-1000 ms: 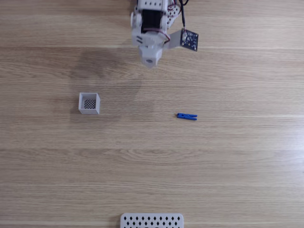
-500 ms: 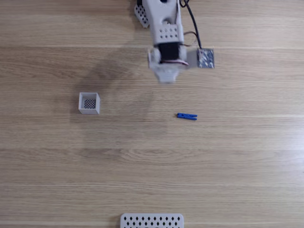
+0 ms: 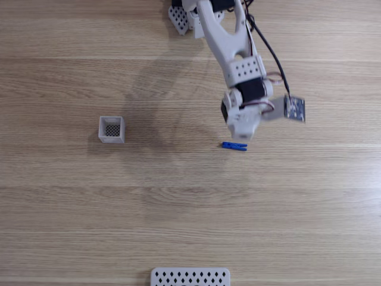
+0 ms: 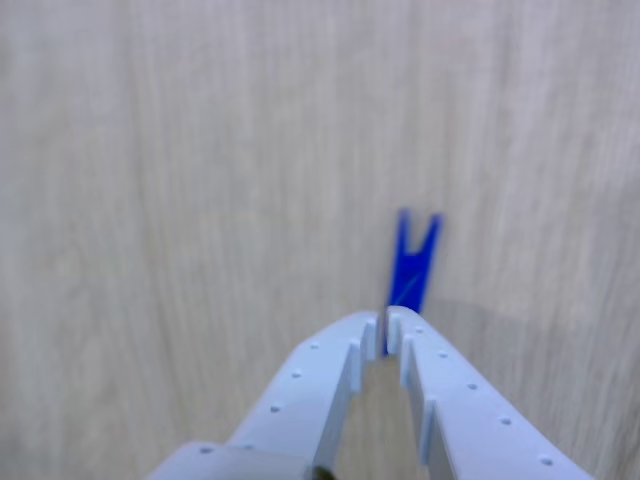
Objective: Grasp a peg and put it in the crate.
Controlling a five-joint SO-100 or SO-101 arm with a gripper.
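Arm has swung down-right over the thin bright blue plastic peg [image 3: 234,145], well apart from the small white square crate [image 3: 112,129]; white two-finger gripper [image 4: 386,329] jaws nearly closed, seemingly empty, in the blurred other view

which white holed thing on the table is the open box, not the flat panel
The small square crate at left, with raised walls around its mesh floor; the panel lies flat.

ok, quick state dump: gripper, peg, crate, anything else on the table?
gripper: shut, fingertips nearly touching, nothing between them, just short of the peg
peg: lying flat on the table, not grasped
crate: upright, open top, nothing inside
white panel with diamond-shaped holes: flat at the bottom edge of the fixed view, cut off by it
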